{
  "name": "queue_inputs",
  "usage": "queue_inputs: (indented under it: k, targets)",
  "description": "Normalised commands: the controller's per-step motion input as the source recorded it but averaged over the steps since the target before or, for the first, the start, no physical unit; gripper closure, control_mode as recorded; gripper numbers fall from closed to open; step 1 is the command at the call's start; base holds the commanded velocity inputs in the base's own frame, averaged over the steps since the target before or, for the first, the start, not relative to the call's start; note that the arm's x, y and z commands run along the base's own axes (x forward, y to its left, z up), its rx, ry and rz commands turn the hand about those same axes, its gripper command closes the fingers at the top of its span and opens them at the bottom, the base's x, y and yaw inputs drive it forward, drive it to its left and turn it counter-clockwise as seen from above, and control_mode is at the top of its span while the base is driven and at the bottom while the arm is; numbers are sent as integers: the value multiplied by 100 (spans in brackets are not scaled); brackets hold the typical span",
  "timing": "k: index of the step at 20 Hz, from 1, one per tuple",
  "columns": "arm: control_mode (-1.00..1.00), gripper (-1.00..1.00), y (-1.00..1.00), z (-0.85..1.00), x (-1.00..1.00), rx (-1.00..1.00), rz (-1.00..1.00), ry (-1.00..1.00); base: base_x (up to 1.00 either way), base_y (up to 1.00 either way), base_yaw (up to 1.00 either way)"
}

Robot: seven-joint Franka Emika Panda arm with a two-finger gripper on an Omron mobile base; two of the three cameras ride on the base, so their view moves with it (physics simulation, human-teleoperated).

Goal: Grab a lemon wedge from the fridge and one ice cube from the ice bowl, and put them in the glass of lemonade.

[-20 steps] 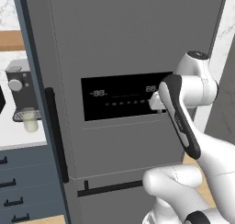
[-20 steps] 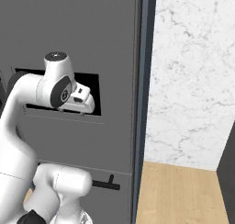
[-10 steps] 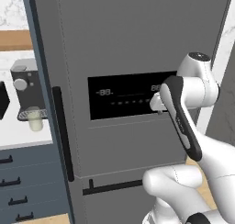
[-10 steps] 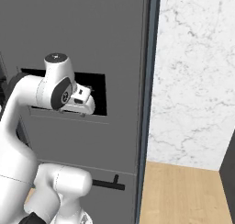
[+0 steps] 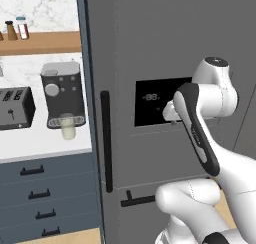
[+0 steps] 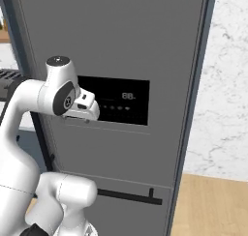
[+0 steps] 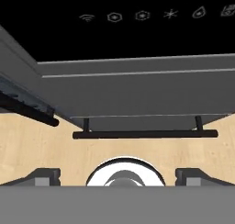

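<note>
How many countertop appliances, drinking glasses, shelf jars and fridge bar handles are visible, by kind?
Appliances: 2, toaster and coffee machine
Glass of lemonade: 1
Shelf jars: 2
Fridge handles: 2, vertical and horizontal
Total: 7

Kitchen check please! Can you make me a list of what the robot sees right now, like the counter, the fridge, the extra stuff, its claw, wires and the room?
Surface: white counter left of the fridge, over dark blue drawers.
Job's things: grey fridge, doors closed, black display panel, long upright black handle, short bar handle on the lower drawer; glass of lemonade standing at the foot of the coffee machine. Lemon wedge and ice bowl: nothing seen.
Clutter: toaster, two small bottles on a wooden shelf.
Grippers: gripper open, empty, pointing down the fridge front toward the floor.
Cables: nothing seen.
Surroundings: marble wall, wooden floor.
</note>
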Motion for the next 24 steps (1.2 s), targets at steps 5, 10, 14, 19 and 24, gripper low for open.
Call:
queue_inputs:
  k: [5, 10, 14, 19, 24]
  targets:
    - [100, -100, 0, 0, 0, 0, 0, 0, -23, 45, -7]
    - [100, -100, 0, 0, 0, 0, 0, 0, -30, 22, -10]
    - [100, -100, 0, 0, 0, 0, 0, 0, -31, 20, -13]
    - [100, -100, 0, 0, 0, 0, 0, 0, -27, 22, -16]
    - [100, -100, 0, 0, 0, 0, 0, 0, -33, 27, -15]
